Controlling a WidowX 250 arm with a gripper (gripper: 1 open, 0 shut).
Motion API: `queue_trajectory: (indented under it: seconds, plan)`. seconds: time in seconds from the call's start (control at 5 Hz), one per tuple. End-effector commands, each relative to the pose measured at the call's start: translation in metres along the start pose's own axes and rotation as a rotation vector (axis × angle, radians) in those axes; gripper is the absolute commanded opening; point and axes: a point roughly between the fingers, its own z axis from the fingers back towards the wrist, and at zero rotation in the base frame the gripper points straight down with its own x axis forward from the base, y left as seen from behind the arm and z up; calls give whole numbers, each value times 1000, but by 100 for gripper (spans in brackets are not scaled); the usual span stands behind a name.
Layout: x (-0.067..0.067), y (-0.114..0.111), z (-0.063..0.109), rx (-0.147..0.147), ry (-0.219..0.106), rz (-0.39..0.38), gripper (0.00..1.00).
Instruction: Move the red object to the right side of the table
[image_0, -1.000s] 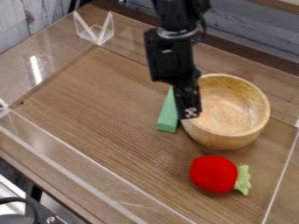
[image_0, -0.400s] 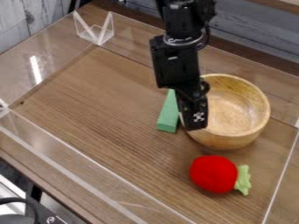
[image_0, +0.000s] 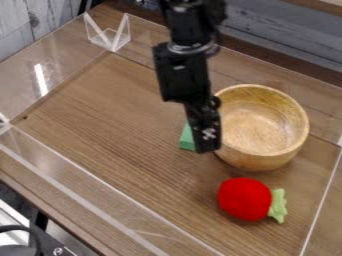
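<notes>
The surface (image_0: 94, 110) is a brown wood-grain tabletop, its planks marked by thin dark seams and a few pale streaks. It runs diagonally across the view. Clear acrylic pieces edge it, one of them a small angular transparent piece (image_0: 110, 33) near the far left corner, catching white glints. Beyond the surface at the upper left, a grey ribbed panel (image_0: 30, 22) shows. At the lower left corner, black cables (image_0: 30, 238) curve in front of pale and dark shapes too cropped to identify.

A black robot arm (image_0: 194, 45) reaches down from the top of the view over the middle of the surface. Its tool (image_0: 193, 140) is closed, the fingers together above a light green rectangular block (image_0: 187, 138), which they partly hide. Just beside the block, to its right in the view, sits a round, pale wooden bowl (image_0: 271, 112) with a wide rim. The soft-looking red ball (image_0: 245, 199) with a light green leafy end lies on the surface at the lower right of the view, near the bowl and apart from the tool.
</notes>
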Motion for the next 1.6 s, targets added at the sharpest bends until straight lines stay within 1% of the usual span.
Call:
queue_trajectory:
  seconds: [0.0,0.2,0.4,0.6,0.8,1.0,1.2,1.4]
  plan:
    - [-1,-13,4,-23,20,-27,0]
    - [3,-25,1,-17,14,-49,0]
    - [16,-31,11,-25,14,-20,100]
    - [33,-56,27,-32,15,-12,100]
    - [47,-83,34,-42,17,-4,0]
    - [43,-91,28,-44,18,21,100]
    - [38,-98,21,-42,20,45,100]
    - [28,-96,14,-44,26,91,100]
